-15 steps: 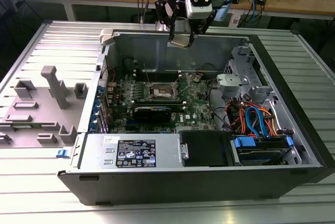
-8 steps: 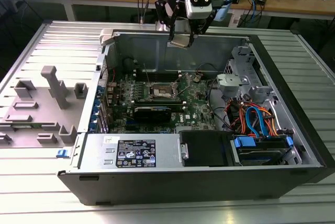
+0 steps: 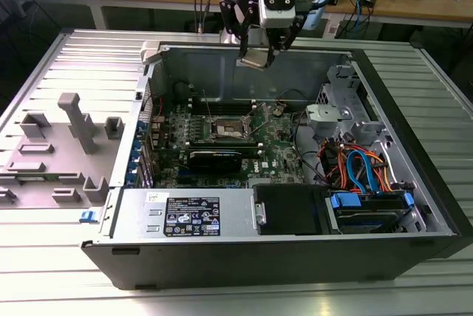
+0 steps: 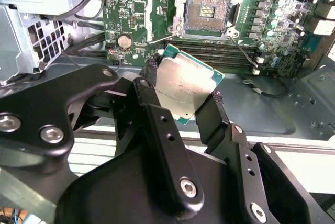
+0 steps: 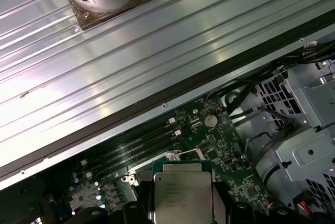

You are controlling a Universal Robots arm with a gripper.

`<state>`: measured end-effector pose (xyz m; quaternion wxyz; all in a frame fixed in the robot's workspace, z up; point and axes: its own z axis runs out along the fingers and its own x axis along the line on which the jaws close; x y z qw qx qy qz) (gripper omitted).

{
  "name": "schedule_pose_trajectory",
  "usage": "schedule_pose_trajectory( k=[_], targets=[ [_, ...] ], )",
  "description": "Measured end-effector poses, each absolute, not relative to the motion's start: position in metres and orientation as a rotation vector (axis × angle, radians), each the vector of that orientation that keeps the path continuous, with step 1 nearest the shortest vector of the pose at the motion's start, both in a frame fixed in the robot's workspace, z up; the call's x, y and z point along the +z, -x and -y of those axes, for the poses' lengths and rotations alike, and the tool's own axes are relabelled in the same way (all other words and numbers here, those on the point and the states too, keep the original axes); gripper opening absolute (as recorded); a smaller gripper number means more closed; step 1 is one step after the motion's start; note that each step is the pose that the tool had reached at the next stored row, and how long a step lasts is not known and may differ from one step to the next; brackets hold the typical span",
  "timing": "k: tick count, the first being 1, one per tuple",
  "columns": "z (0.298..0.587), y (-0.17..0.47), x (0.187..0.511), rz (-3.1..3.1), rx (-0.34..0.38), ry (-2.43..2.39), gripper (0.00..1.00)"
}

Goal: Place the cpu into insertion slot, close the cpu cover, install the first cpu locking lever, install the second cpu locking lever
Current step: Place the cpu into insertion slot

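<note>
I have the gripper (image 4: 184,84) closed on the cpu (image 4: 183,75). Its fingers (image 4: 217,114) pinch two opposite edges of the chip, and nothing supports it from below. In the exterior view the cpu (image 3: 253,58) hangs high over the far side of the case (image 3: 244,264), well apart from the board (image 3: 284,155). Beyond the chip, in the second wrist view, the socket (image 4: 207,12) lies with its contact field bare. Two thin wires that I take to be the levers (image 4: 159,38) stand swung out beside it. In that view the chip sits turned against the socket's square outline, so I judge it is not yet lined up. The risks as I assess them are as follows. An edge pinch this slight could let the chip slip or tilt if the arm jolts. A descent with the chip turned or off-centre would press it onto the contacts askew and bend them. A finger could also catch a raised lever on the way down. The case rests on the ribbed worktop (image 3: 414,286).
</note>
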<state>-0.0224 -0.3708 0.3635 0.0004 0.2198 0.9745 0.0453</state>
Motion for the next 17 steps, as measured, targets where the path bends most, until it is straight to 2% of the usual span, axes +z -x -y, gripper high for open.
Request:
schedule_pose_trajectory(
  k=[17],
  targets=[
    [0.3744,0.0227,0.3628,-3.060,0.142,-0.692,0.54]
  ],
)
